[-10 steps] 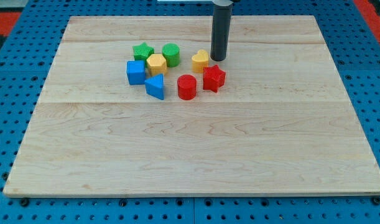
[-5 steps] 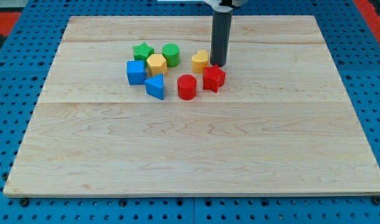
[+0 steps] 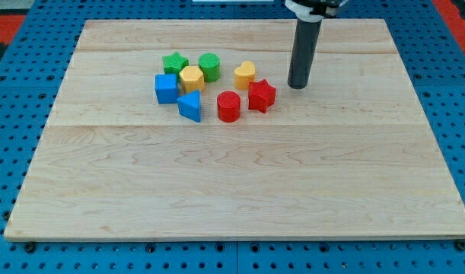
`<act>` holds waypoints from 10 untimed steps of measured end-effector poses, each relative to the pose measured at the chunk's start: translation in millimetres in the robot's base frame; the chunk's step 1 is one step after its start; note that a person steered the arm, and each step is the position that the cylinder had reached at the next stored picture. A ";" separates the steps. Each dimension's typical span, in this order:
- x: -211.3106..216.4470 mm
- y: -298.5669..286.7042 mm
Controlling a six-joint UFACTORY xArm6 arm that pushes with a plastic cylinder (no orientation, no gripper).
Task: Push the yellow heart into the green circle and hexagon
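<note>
Light wood counter [image 3: 240,183] (sitting on blue pegboard [image 3: 11,122]) carries the green star [image 3: 174,62], green circle [image 3: 209,65], yellow hexagon [image 3: 192,78], yellow heart [image 3: 245,74], blue cube [image 3: 166,88], blue triangle [image 3: 190,105], red cylinder [image 3: 228,106], red star [image 3: 262,95].

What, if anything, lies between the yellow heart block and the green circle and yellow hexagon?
Nothing visible does: bare board separates the yellow heart block from the green circle and yellow hexagon. My tip stands apart at the view's right.

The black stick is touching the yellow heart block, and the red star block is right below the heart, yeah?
Not quite. In the camera view my tip is not touching the yellow heart block; it stands apart on bare wood, off to the view's right. The red star block does sit just below the heart, slightly to the right.
</note>
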State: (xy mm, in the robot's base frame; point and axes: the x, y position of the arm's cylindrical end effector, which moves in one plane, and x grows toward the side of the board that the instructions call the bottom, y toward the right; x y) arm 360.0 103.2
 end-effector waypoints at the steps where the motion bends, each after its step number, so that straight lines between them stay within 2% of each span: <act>1: 1.0 0.0; 5: -3.1 -14.1; 9: -13.0 -92.1; 10: 1.5 -102.6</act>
State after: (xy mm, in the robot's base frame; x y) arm 361.5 0.6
